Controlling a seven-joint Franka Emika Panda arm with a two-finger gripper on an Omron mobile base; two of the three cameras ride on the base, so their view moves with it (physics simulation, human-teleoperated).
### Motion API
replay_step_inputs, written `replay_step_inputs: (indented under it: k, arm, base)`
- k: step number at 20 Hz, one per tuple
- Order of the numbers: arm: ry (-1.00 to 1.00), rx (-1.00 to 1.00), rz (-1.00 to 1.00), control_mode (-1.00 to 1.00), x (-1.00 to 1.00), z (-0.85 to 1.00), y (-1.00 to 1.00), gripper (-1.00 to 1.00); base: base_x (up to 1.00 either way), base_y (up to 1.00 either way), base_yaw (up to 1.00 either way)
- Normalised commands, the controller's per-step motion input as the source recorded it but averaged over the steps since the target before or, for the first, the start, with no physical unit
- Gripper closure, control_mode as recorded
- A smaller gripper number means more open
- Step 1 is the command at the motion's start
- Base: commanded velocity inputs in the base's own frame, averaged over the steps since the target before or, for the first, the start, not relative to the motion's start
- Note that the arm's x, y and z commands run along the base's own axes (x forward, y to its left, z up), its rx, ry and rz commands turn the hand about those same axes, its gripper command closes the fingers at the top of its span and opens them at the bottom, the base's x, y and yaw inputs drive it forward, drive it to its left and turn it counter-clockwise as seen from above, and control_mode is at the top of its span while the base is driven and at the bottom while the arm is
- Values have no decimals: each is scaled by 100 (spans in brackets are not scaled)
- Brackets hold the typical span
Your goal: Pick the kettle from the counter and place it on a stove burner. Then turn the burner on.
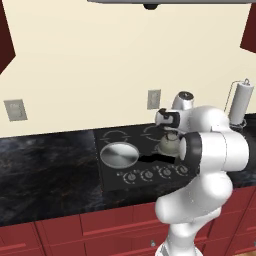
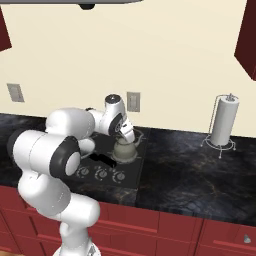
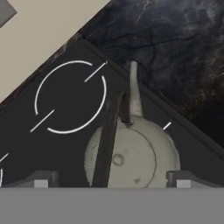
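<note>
The pale silver-grey kettle stands upright on the front right part of the black cooktop, its spout pointing toward the counter. Just above it hangs my gripper, open. Its fingertips stand wide apart on either side of the kettle's body, and the dark arched handle runs between them untouched. An uncovered stove burner, a grey ring, lies just behind the kettle.
A flat round silver pan covers the front left burner. A row of knobs lines the cooktop's front edge. A paper towel holder stands on the counter to the right, by the wall.
</note>
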Motion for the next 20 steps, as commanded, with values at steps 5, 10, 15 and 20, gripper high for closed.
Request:
replay_step_inputs:
  k: [5,10,15,20]
  arm:
    - [0,0,8,-100,-52,2,-10,-100]
    - [0,0,11,-100,-29,20,-3,-100]
    - [0,0,13,-100,-11,28,0,-100]
    - [1,0,8,-100,-2,45,0,-100]
  base:
    - [0,0,0]
    - [0,0,0]
    - [0,0,0]
    - [0,0,0]
